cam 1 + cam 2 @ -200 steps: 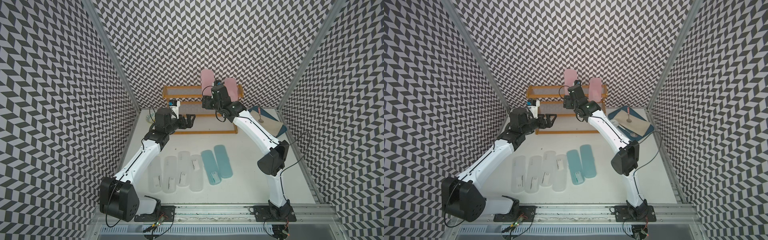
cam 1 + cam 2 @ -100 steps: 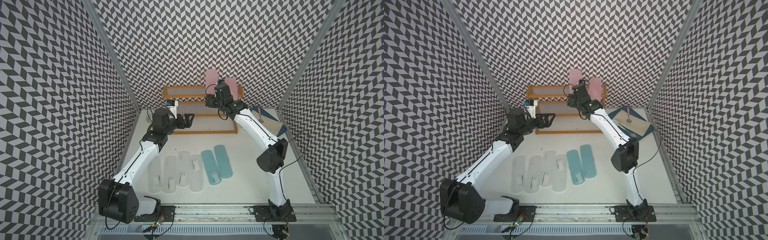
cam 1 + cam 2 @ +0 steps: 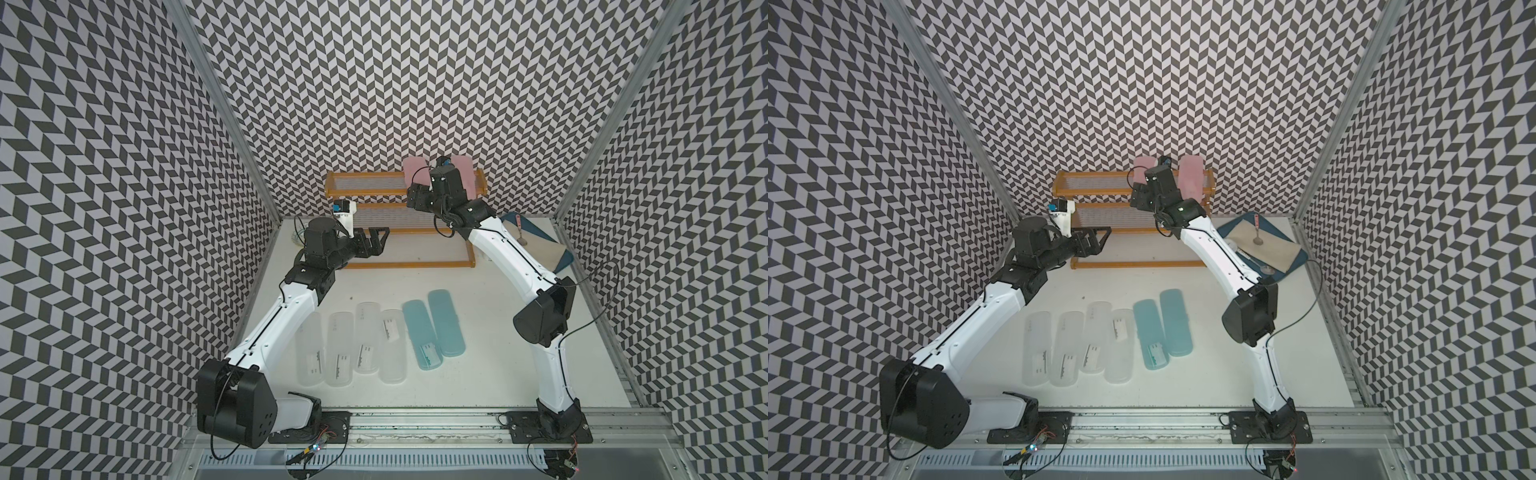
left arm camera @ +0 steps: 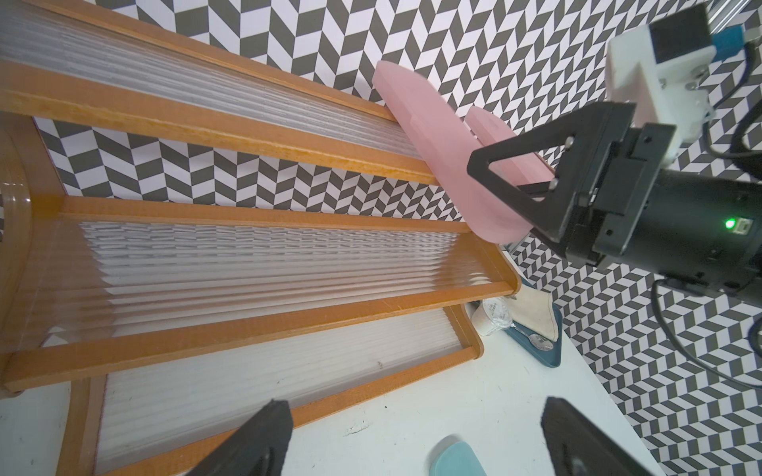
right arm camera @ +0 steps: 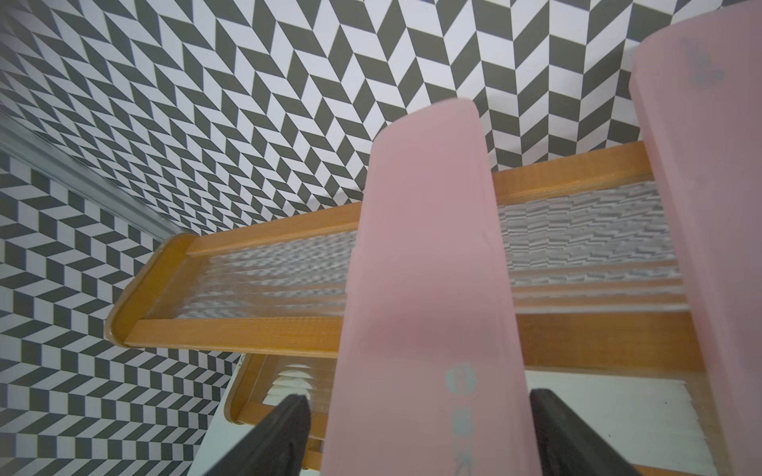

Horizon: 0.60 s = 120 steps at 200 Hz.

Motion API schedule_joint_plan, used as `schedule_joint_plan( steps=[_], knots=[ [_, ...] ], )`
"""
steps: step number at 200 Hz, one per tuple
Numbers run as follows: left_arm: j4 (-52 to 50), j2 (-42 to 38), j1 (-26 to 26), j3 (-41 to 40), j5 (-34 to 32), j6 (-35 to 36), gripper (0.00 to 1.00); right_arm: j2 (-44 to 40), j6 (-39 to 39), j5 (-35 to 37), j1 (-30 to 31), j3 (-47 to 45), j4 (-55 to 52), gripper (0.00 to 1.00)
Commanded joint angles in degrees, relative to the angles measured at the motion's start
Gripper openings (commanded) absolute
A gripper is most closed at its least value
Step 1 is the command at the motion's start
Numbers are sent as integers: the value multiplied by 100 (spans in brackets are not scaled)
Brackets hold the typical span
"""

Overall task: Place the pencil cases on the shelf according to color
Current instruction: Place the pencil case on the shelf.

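- Three-tier shelf [image 3: 365,192] is standing at the table's [image 3: 498,332] 12 o'clock.
- Two pink pencil cases [image 3: 413,170] are lying across its top tier.
- Right gripper [image 5: 418,395] is straddling the 9 o'clock one, jaws apart.
- Left gripper [image 4: 416,404] is hovering spread and empty near the shelf's 9 o'clock end.

There are two pink pencil cases [image 3: 413,168], two light blue pencil cases [image 3: 422,334], four frosted clear pencil cases [image 3: 341,349], one three-tier shelf [image 3: 365,192], one dark blue tray [image 3: 563,265] and two robot arms [image 3: 282,316].
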Motion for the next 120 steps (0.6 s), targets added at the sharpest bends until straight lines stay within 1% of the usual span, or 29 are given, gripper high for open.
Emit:
schedule_joint_plan(
  steps=[1,45,78,97,120],
  knots=[
    [293,-274,29,-130,61,14,100,-11,69,-143,-28,137,309,88],
    [298,-208,28,-152,6,41,100,-355,127,-614,-19,-39,370,90],
    [266,-125,21,-174,-77,113,100,-877,-59,-470,-23,-152,128,93],
    [296,-46,20,-145,-112,14,100,-1398,-38,-357,-20,-768,174,96],
    [32,7,12,36,65,-161,99,-2076,-10,-461,-20,-1605,73,96]
  ],
)
